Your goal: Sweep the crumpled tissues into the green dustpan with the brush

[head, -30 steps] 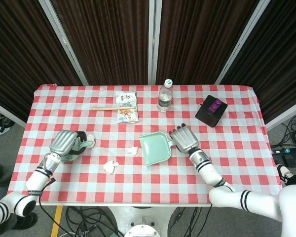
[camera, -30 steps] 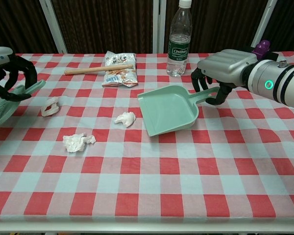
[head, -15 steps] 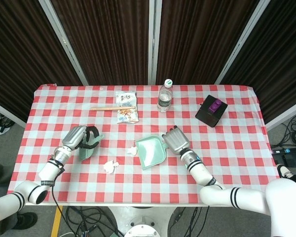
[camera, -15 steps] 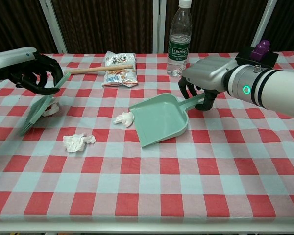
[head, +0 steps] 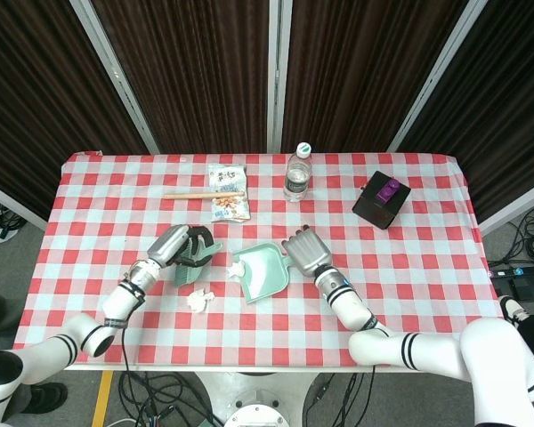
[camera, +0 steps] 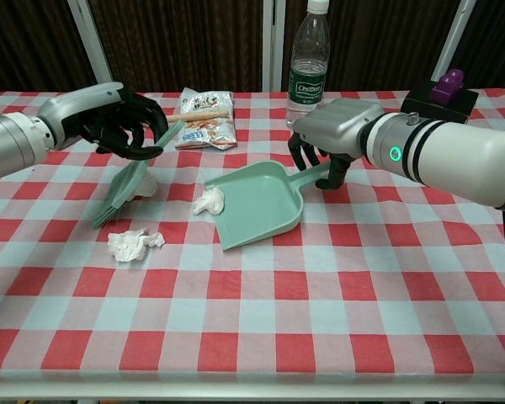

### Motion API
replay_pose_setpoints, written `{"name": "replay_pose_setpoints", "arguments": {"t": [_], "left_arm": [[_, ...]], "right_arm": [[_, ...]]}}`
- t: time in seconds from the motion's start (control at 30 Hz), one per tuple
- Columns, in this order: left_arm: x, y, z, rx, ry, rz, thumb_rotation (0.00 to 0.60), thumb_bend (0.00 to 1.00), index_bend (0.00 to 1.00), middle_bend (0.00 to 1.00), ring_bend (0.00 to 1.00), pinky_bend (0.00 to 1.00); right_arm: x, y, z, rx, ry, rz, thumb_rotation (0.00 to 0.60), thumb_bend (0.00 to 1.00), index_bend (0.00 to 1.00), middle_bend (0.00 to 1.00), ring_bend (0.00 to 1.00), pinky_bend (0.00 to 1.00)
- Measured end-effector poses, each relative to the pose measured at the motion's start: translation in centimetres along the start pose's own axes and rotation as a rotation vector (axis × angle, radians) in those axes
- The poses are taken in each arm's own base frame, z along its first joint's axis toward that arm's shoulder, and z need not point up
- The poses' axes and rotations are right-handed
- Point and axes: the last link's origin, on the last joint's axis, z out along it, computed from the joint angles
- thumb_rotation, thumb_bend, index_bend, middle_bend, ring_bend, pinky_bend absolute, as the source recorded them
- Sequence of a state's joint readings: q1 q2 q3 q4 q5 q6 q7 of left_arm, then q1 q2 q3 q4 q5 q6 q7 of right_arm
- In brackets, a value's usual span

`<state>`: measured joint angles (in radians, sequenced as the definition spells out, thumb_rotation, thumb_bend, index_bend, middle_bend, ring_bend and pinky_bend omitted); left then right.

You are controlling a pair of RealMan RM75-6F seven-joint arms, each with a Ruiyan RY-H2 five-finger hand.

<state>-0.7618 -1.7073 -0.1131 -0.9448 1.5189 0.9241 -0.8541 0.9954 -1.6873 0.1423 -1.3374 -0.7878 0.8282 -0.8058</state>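
Observation:
My right hand (camera: 332, 135) (head: 304, 253) grips the handle of the green dustpan (camera: 257, 202) (head: 260, 271), which lies on the checked cloth with its mouth facing left. One crumpled tissue (camera: 209, 202) (head: 235, 269) touches the pan's lip. My left hand (camera: 122, 122) (head: 173, 245) holds the green brush (camera: 118, 192) (head: 189, 267), bristles down and tilted. A second tissue (camera: 146, 183) sits right against the bristles on their right side. A third tissue (camera: 133, 244) (head: 198, 300) lies nearer the front edge, apart from both tools.
A water bottle (camera: 307, 63) (head: 296, 173), a snack bag (camera: 206, 122) (head: 228, 203) and a wooden stick (head: 205, 193) lie behind the work area. A black box with a purple top (camera: 442, 93) (head: 381, 198) stands at the back right.
Both hands moved toward the middle. The dustpan slid left until its lip met a tissue. The brush travelled right, pushing another tissue along with it.

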Motion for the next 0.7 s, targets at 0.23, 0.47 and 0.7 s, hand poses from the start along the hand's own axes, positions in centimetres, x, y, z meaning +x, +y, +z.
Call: {"name": "replay_pose_setpoints", "arguments": {"t": [0.23,0.47,0.7], "left_arm": [[-0.9,1.8,0.6,-0.045,-0.041,-0.12,0.6,0.46,0.54,0.52,0.64,0.88],[-0.1,3.5,0.1,-0.102,-0.05,-0.165,0.6,0.46,0.54,0.52,0.64,0.88],[0.9,3.5,-1.7,-0.084,0.004,-0.131,0.6,0.48,0.54,0.52,0.64,0.88]], "right_arm": [[-0.1,0.0,0.6,0.009,0.001,0.042,0.6,0.52,0.67,0.57,0.36,0.28],[0.1,-0.2,1.5,0.033,0.008,0.074,0.6,0.54,0.68,0.57,0.36,0.28],[0.5,0.0,2.1,0.066,0.02,0.036,0.6,0.54,0.68,0.57,0.36,0.27]]}}
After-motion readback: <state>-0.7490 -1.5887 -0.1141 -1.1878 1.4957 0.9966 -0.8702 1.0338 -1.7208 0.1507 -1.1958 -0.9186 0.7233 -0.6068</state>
